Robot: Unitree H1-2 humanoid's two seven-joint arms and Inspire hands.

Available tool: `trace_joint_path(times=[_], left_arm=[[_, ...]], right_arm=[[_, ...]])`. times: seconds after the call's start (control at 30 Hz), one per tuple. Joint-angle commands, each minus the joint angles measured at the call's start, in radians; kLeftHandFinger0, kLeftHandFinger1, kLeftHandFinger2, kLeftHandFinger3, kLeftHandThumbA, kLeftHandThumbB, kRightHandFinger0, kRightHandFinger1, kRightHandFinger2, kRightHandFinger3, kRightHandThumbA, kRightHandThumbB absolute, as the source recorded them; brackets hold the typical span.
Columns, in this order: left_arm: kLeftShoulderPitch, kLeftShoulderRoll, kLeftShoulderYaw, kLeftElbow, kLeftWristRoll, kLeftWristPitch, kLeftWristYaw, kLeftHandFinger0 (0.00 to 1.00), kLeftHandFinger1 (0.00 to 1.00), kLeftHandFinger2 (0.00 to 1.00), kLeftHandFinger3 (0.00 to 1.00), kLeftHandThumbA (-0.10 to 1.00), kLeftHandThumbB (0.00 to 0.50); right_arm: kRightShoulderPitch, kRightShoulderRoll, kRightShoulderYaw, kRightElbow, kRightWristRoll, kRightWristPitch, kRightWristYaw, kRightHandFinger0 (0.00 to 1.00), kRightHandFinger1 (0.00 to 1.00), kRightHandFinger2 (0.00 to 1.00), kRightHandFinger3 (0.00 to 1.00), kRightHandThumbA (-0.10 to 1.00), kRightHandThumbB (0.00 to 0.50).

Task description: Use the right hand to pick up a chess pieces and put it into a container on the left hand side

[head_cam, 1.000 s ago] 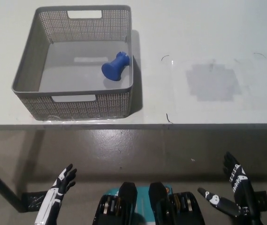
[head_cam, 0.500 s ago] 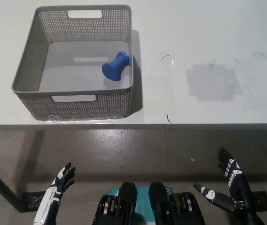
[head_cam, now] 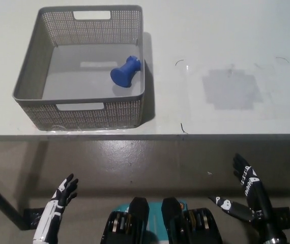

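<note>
Both hands hang low below the table edge, left hand (head_cam: 58, 203) and right hand (head_cam: 247, 195) empty, fingers spread.

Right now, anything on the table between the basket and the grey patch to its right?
Head view: no objects. Between the grey basket, which holds the blue chess piece, and the grey patch there is only white table with thin dark marks.

1. We see a grey basket (head_cam: 34, 61) of perforated, matt plastic.
2. The blue chess piece (head_cam: 125, 72) inside looks like smooth, matt plastic.
3. The white tabletop (head_cam: 226, 46) is smooth, with a duller grey patch (head_cam: 231, 89) at upper right.
4. The floor (head_cam: 150, 162) looks like slightly glossy concrete.
</note>
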Motion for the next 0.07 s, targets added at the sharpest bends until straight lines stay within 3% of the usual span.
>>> trace_joint_path(times=[0.0,0.03], left_arm=[[-0.008,0.004,0.009,-0.022,-0.016,-0.02,0.012,1.0,1.0,1.0,1.0,1.0,0.146],[-0.008,0.004,0.01,-0.024,-0.017,-0.019,0.011,1.0,1.0,1.0,1.0,1.0,0.147]], right_arm=[[-0.024,-0.003,0.006,0.004,0.005,-0.029,0.024,1.0,1.0,1.0,1.0,0.96,0.091],[-0.025,-0.003,0.007,0.006,0.003,-0.031,0.024,1.0,1.0,1.0,1.0,0.96,0.086]])
